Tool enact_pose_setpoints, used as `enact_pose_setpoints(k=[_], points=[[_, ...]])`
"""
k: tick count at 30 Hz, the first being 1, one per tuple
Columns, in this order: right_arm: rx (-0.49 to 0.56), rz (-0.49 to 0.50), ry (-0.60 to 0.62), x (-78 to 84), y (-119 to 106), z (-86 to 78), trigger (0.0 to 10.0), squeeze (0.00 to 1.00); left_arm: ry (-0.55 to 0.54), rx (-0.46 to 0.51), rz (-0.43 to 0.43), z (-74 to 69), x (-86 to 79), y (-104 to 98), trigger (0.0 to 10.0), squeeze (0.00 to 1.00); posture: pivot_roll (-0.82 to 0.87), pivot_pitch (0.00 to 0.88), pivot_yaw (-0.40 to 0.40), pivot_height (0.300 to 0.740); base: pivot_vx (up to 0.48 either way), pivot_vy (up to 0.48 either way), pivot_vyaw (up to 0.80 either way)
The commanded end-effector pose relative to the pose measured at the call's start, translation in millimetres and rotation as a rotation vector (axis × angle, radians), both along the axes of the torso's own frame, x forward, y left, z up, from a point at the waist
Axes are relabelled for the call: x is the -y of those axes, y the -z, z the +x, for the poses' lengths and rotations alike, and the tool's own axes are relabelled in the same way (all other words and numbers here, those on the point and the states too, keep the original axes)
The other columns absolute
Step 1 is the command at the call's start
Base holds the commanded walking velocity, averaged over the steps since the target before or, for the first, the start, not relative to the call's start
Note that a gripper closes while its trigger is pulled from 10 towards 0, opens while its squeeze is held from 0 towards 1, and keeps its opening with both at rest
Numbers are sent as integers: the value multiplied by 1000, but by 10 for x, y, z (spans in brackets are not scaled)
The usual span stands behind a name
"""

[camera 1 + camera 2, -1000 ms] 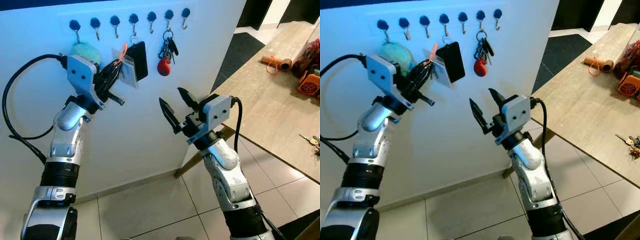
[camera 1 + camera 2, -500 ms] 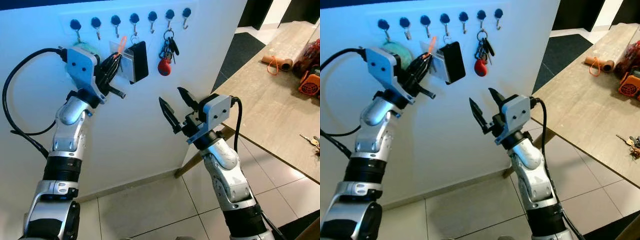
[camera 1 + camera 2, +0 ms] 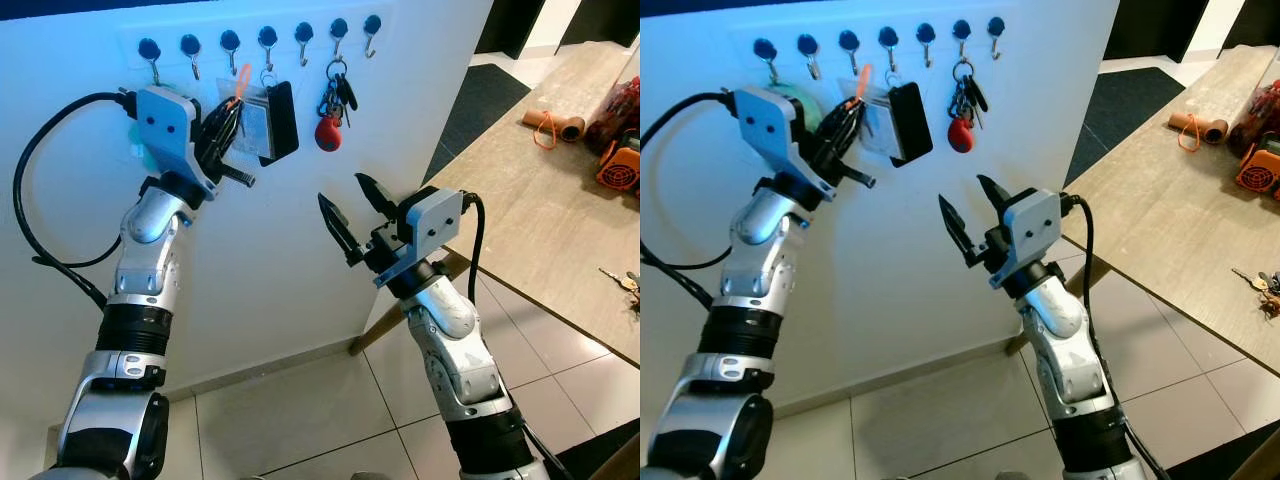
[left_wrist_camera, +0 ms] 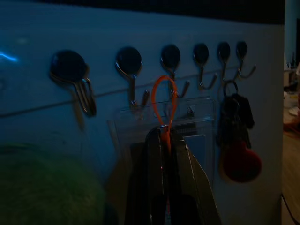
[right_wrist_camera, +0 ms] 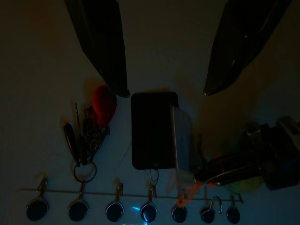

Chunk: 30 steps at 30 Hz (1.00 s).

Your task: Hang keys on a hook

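Two silver arms rise from the near edge, each ending in a boxy grey wrist block and two long, tapering black fingers. The right gripper point(image 3: 348, 208) hangs nearer, in front of the white wall, with its fingers spread well apart and nothing between them. The left gripper point(image 3: 226, 124) is raised higher and farther, up against the wall. Its fingers are pinched together on a thin orange cord loop point(image 4: 164, 98), and a clear, glossy plastic card sleeve point(image 3: 251, 124) hangs from that loop. In the left wrist view the loop stands just in front of the third hook point(image 4: 171, 60) from the left; whether it sits over the hook cannot be told.

On the far wall runs a row of seven hooks point(image 3: 266, 40), each a round dark knob with a curved metal hook below. A flat, black, rectangular pouch point(image 3: 282, 122) hangs on a small ring from the fourth hook, just right of the sleeve and partly behind it. One bunch of keys point(image 3: 337, 98) with a smooth red heart-shaped fob point(image 3: 327, 133) hangs from the sixth hook. A fuzzy green ball point(image 3: 796, 100) sits under the leftmost hook, behind the left wrist.

To the right stands a wood-grain table point(image 3: 520, 210), with another small set of keys point(image 3: 622, 280) lying near its edge.
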State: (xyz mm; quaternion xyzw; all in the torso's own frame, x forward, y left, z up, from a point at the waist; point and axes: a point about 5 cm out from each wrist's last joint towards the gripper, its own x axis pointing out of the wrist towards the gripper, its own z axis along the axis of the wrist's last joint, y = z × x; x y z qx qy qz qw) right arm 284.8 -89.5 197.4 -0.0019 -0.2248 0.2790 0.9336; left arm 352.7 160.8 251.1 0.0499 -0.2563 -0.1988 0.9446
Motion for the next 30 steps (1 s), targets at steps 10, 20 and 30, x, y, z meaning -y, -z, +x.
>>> enact_pose_setpoints(k=[10,20,30], points=[[9,-3,-8,-12,-35,-15,10000,0,-39,-16,7,40,-29,29,10000,0,21,71,-18,740,0,0,0],[8,-3,-8,-9,-35,-13,10000,0,-99,-25,-13,94,-81,39,10000,0,21,76,-20,740,0,0,0],[9,-3,-7,-3,-39,-10,10000,0,-87,27,-42,64,-100,-18,10000,0,20,76,-21,740,0,0,0]])
